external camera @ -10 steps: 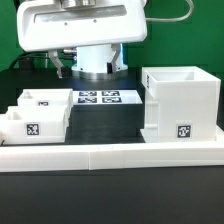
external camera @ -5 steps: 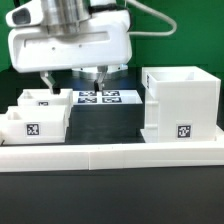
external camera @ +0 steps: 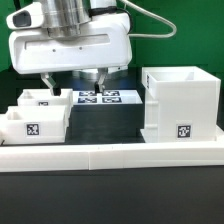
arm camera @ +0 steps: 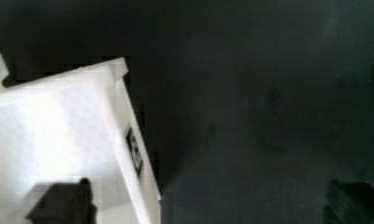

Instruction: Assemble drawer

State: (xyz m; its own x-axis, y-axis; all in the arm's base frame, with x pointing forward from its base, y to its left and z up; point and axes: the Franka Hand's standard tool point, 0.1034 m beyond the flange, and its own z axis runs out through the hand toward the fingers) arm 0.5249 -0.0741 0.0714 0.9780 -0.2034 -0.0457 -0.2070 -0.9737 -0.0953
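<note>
Two shallow white trays, the front tray and the rear tray, sit touching at the exterior view's left, just behind the border wall. The drawer housing stands upright at that view's right, well apart from them. The gripper hangs above the rear tray and the marker board. Its fingers are spread apart and hold nothing. In the wrist view, a tagged tray wall lies beside one finger.

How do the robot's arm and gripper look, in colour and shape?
The gripper has a wide white box-shaped body with rounded corners. Two thin fingers stick out below it; they look dark in the wrist view. Above it is a grey metal wrist, and a pale cable arches beside it. I see no markings.
</note>
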